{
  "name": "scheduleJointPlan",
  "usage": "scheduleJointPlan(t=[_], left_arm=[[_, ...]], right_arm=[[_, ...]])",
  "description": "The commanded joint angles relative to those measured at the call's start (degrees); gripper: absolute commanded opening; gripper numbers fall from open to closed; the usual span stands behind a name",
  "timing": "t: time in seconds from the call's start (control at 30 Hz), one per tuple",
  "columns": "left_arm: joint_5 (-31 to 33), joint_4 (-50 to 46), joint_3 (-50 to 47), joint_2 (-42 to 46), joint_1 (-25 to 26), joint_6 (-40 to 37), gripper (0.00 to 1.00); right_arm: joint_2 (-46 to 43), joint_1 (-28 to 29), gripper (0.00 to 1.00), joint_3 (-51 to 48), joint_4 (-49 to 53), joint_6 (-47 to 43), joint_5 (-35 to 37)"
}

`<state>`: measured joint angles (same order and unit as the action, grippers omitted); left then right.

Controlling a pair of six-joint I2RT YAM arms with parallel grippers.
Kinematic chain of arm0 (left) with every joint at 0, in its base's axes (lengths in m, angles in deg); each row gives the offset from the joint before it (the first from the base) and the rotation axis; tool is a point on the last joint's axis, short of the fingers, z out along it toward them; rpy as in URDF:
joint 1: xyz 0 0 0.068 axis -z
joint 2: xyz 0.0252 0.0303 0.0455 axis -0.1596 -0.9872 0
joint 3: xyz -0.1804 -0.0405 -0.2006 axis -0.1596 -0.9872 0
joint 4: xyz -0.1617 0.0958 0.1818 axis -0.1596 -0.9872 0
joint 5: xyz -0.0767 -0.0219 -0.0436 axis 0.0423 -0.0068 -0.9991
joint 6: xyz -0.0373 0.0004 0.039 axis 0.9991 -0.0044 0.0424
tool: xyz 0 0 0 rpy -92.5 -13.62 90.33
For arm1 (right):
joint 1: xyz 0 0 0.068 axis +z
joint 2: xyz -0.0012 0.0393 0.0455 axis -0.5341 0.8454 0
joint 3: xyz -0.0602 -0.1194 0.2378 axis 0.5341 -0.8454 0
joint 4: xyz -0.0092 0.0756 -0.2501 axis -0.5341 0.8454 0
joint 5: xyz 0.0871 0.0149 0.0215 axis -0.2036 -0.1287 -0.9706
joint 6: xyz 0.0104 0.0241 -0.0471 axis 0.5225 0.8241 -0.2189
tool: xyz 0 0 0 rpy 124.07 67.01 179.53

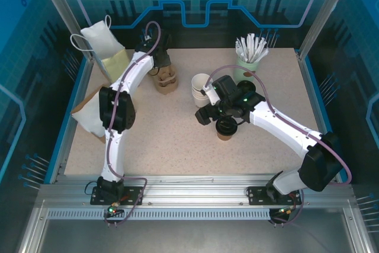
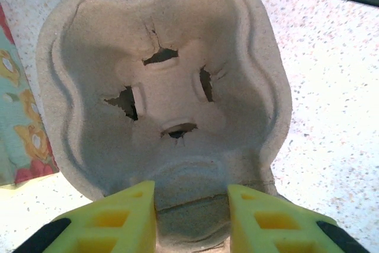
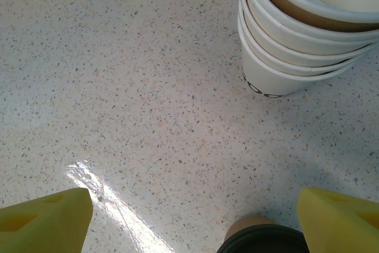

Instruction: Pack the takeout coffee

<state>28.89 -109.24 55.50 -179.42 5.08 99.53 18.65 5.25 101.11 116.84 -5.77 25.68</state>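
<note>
My left claw (image 2: 190, 197) pinches beige moulded-pulp cup carrier (image 2: 166, 87), lifting it; right claw (image 3: 192, 205) spread over black-lidded brown paper cup (image 3: 260, 241).

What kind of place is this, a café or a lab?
Probably a robot lab cell staged as a coffee counter: a blue-walled table with a stack of white cups, a lidded takeout coffee and a pulp cup carrier.

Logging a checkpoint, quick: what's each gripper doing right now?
Left gripper: closed on the pulp cup carrier.
Right gripper: open, holding nothing, near the takeout coffee.
</note>
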Motion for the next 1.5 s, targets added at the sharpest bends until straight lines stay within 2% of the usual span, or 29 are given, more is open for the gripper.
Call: scheduleJointPlan(t=[0.0, 0.2, 0.43, 0.6, 0.77, 0.9, 1.03, 1.23, 1.47], left_arm=[[1.39, -0.64, -0.71, 4.98, 0.71, -1.84, 0.32], [1.53, -0.13, -6.58, 12.06, 2.40, -3.28, 0.32], [1.15, 6.04, -31.58, 32.95, 6.83, -3.49, 0.32], [0.76, 10.17, -50.88, 47.16, 14.09, -2.31, 0.33], [-0.20, 13.54, -65.15, 54.51, 25.95, 2.70, 0.32], [-0.92, 18.56, -72.11, 54.52, 33.87, 1.99, 0.32], [-2.17, 23.06, -74.89, 51.96, 37.95, -2.06, 0.32], [-4.79, 29.48, -73.60, 43.86, 40.10, -4.29, 0.32], [-5.85, 32.50, -71.12, 36.61, 40.58, -6.85, 0.33]], right_arm=[[-0.42, 0.76, 0.91, 0.90, 0.02, 0.82, -0.78], [-2.67, 0.68, 0.91, 2.52, 1.84, 0.31, 0.51], [-6.20, -0.27, 0.91, 5.35, 4.57, -1.14, 1.68], [-7.91, -3.16, 0.91, 7.15, 6.22, -1.67, 0.13], [-9.21, -5.84, 0.91, 7.86, 7.12, -1.95, -0.26], [-10.90, -7.26, 0.91, 7.38, 8.00, -2.16, 0.97], [-13.37, -8.57, 0.91, 5.46, 8.26, -1.89, 1.27], [-16.18, -9.07, 0.91, 2.37, 8.76, -0.56, 2.03], [-17.09, -9.61, 0.91, 1.55, 9.86, -0.18, 2.84]])
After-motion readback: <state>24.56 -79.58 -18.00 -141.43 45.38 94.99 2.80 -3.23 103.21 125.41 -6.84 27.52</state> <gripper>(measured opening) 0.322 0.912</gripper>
